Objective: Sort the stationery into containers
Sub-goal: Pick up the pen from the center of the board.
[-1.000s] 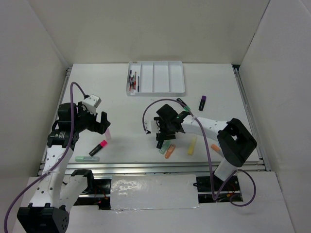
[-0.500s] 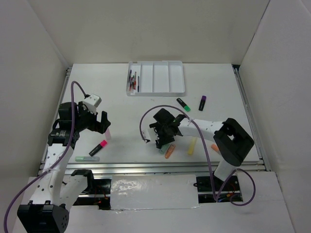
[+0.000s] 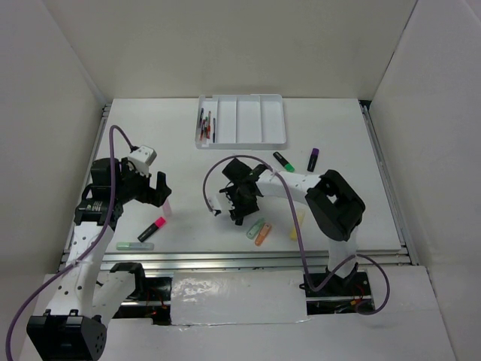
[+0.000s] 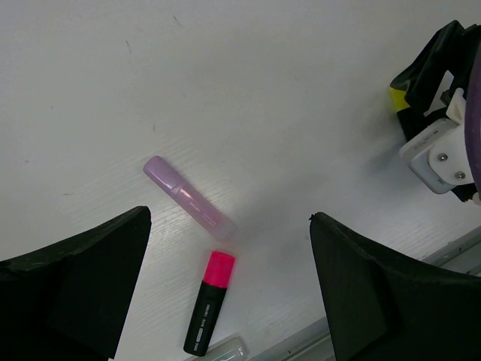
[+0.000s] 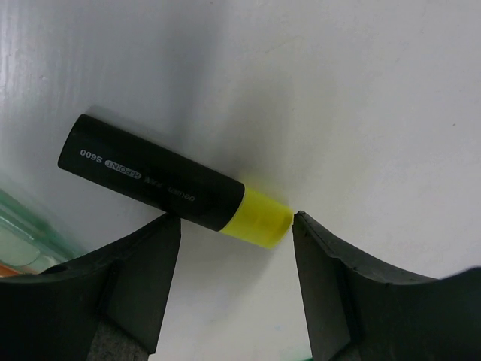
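Observation:
The white four-compartment tray (image 3: 272, 140) stands at the back, with thin dark pens (image 3: 205, 124) in its leftmost compartment. My right gripper (image 3: 236, 213) (image 5: 237, 248) is open and low over a black highlighter with a yellow cap (image 5: 173, 184). The cap lies between the fingers and its tip touches the right finger. My left gripper (image 3: 155, 192) (image 4: 229, 226) is open and empty above a pale pink marker (image 4: 189, 198) and a pink-capped black highlighter (image 4: 208, 302) (image 3: 152, 229).
A pale green marker (image 3: 135, 246) lies near the front rail. Green (image 3: 255, 229), orange (image 3: 262, 235) and yellow (image 3: 297, 224) pastel markers lie right of my right gripper. A green-capped (image 3: 283, 162) and a purple-capped highlighter (image 3: 313, 159) lie behind the right arm.
My right gripper has swung left, away from the green and orange markers, to the yellow-capped highlighter. The left arm has not moved.

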Motion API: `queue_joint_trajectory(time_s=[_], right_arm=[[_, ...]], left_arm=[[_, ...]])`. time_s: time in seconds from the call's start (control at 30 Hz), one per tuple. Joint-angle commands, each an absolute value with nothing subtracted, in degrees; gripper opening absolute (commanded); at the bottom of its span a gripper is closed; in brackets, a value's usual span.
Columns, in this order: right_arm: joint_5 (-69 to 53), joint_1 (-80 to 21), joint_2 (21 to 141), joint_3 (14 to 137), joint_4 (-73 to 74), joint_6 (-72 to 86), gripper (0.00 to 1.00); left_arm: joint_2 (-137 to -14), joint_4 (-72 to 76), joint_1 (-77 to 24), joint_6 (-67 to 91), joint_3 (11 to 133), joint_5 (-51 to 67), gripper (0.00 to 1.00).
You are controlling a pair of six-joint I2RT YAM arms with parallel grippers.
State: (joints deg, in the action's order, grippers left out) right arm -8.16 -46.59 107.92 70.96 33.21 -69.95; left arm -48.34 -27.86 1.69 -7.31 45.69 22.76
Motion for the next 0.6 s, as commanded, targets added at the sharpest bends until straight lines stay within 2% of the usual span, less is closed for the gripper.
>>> queue_joint_trajectory(time_s=[0.0,0.13,0.43,0.5,0.57], right_arm=[[-11.51,-45.88,112.31,75.57,41.46,-69.17,0.68],[-13.09,-45.0,115.22,81.12,47.71,-68.12,0.66],[-15.99,-44.91,115.4,85.25,51.94,-59.69,0.54],[-16.87,-44.91,115.66,85.87,53.17,-56.8,0.57],[-17.57,-44.91,114.7,84.82,52.65,-55.55,0.64]], left_arm=[[-48.6,-25.49,1.93,-7.29,45.53,23.11,0.99],[-49.13,-25.4,2.02,-7.3,45.7,23.2,0.99],[-49.31,-25.05,2.28,-6.68,45.7,23.29,0.99],[-49.39,-24.96,2.55,-6.59,45.79,23.38,0.99],[-49.39,-25.05,2.46,-6.5,45.88,23.47,0.99]])
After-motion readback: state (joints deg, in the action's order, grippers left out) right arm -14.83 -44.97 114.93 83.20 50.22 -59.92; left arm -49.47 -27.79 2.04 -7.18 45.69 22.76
